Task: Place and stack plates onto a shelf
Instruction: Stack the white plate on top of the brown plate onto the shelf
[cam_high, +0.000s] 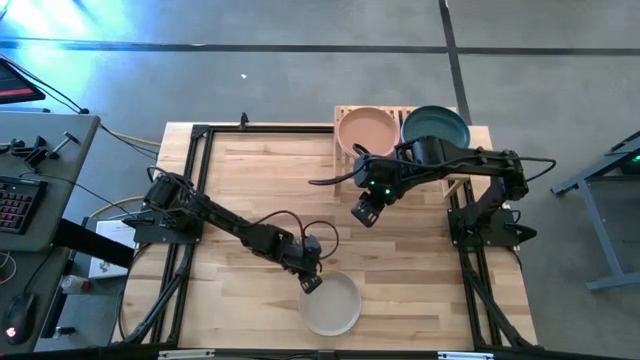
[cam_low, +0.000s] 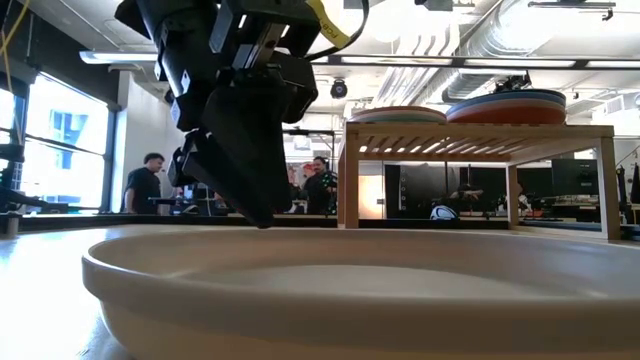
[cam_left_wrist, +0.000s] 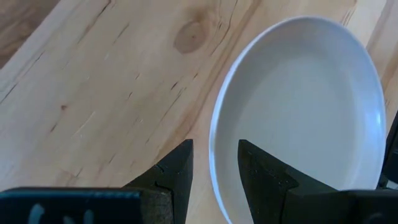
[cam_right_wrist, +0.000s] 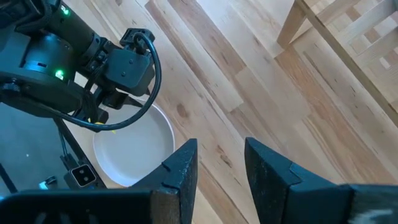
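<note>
From above: the left gripper (cam_high: 311, 284) is hovering at the rim of the grey-white plate (cam_high: 331, 304), which is lying near the table's (cam_high: 240, 170) front edge. The right gripper (cam_high: 364, 212) is hanging mid-table, well apart from it. The shelf (cam_high: 344, 112) is carrying a peach plate (cam_high: 366, 129) and a dark teal plate (cam_high: 436, 127).

Table level: the left gripper is looming just over the plate's far rim; two stacks are sitting on the shelf; people are standing behind.

Left wrist: fingers (cam_left_wrist: 176, 174) are parted narrowly, straddling the plate's rim, not gripping.

Right wrist: fingers (cam_right_wrist: 181, 168) are parted narrowly, holding nothing.
</note>
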